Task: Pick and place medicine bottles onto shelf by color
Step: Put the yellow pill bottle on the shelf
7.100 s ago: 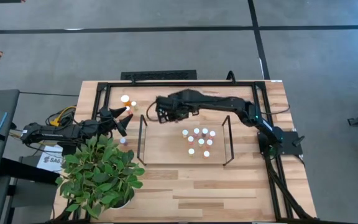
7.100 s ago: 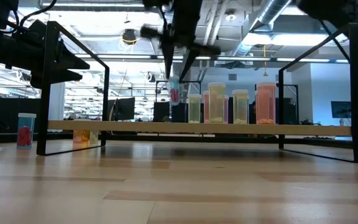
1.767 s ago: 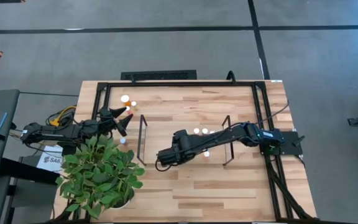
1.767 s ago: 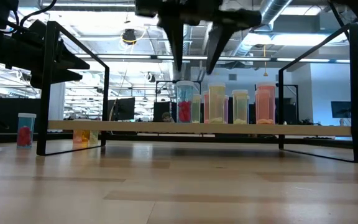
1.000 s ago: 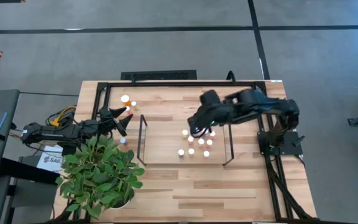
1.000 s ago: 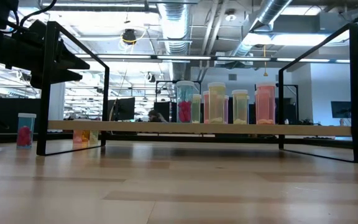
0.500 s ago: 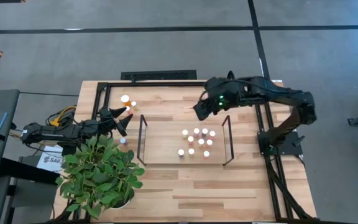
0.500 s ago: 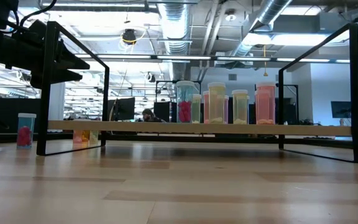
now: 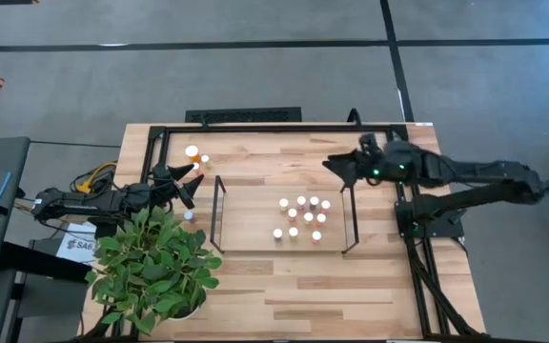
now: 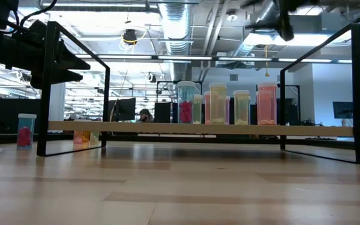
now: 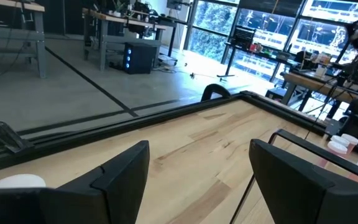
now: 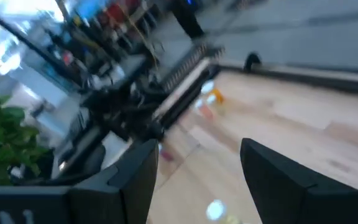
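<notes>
Right gripper point(image 9: 334, 164): hovering above the surface point(image 9: 284, 295) near the shelf's far right corner, fingers standing apart, carrying nothing.

Shelf point(image 9: 251, 224): lying just beside and below the right gripper, between its two black wire ends.

Medicine bottles on the shelf point(image 9: 303, 217): ten white-capped bottles standing upright in a loose cluster at the shelf end nearer the right gripper. In the low view they are showing as a row point(image 10: 225, 104) on the board, one red-filled, others pale yellow, orange or pink.

Left gripper point(image 9: 187, 181): waiting on the far side of the shelf from the right gripper, fingers spread wide, empty.

Loose bottles: three point(image 9: 196, 154) standing just beyond the left gripper's tips, one point(image 9: 189, 215) sitting close beside it, next to the plant.

Potted plant point(image 9: 155, 262): occupying the surface corner beside the left arm.
</notes>
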Robot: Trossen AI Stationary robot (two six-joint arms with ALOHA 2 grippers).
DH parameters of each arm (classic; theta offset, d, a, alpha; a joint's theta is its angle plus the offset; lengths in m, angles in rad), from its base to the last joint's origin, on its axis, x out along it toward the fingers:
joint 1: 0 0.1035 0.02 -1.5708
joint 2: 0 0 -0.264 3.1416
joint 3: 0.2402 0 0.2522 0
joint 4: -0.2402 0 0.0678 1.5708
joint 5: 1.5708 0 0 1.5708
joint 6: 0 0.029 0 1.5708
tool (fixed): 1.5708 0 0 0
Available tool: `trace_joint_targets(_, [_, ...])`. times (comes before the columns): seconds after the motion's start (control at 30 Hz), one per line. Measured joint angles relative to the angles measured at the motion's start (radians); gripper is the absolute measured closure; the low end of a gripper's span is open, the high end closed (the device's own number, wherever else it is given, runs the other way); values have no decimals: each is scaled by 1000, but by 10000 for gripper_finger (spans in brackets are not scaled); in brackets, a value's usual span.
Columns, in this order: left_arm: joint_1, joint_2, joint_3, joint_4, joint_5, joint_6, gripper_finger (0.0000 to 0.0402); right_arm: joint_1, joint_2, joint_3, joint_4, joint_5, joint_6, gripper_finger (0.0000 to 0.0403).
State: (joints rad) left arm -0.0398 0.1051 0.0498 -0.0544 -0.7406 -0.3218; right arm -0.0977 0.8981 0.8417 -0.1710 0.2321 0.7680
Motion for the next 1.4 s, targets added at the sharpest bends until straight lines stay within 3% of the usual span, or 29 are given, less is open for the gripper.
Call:
trace_joint_targets(0.23, [0,0,0,0,0,0,137,-72,-240,-403,431,5,-141,154])
trace_joint_targets(0.47, [0,0,0,0,0,0,137,-121,-388,-626,683,3,-225,154])
trace_joint_targets(0.9, [0,0,0,0,0,0,137,-213,-560,-771,679,-7,-272,154])
trace_joint_targets(1.13, [0,0,0,0,0,0,137,-242,-585,-829,675,-8,-271,154])
trace_joint_targets(1.4, [0,0,0,0,0,0,137,-246,-585,-830,565,-8,-144,154])
